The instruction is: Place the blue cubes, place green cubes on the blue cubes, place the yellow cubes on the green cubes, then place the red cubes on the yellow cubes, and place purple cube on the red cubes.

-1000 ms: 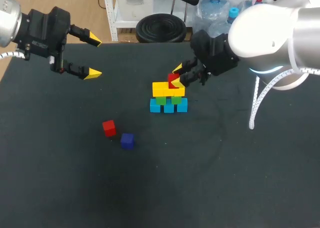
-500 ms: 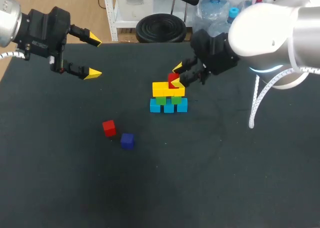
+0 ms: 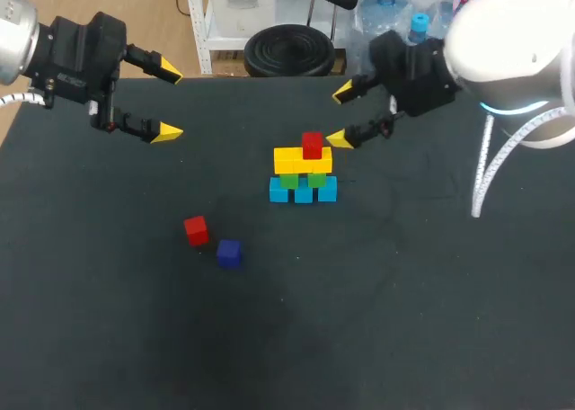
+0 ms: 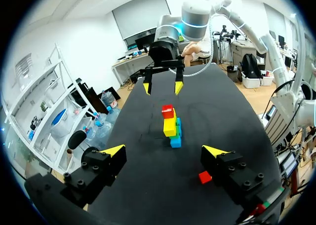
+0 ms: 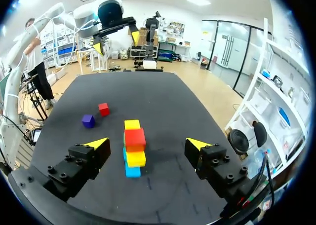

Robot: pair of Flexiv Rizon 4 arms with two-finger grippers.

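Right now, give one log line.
right pincer open | left pincer open | red cube atop yellow cubes | loose: other red cube, purple cube

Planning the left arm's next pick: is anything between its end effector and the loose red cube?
Nothing visible does. The left end effector hangs open, and the loose red cube lies uncovered; the purple cube sits just beyond it, apart.
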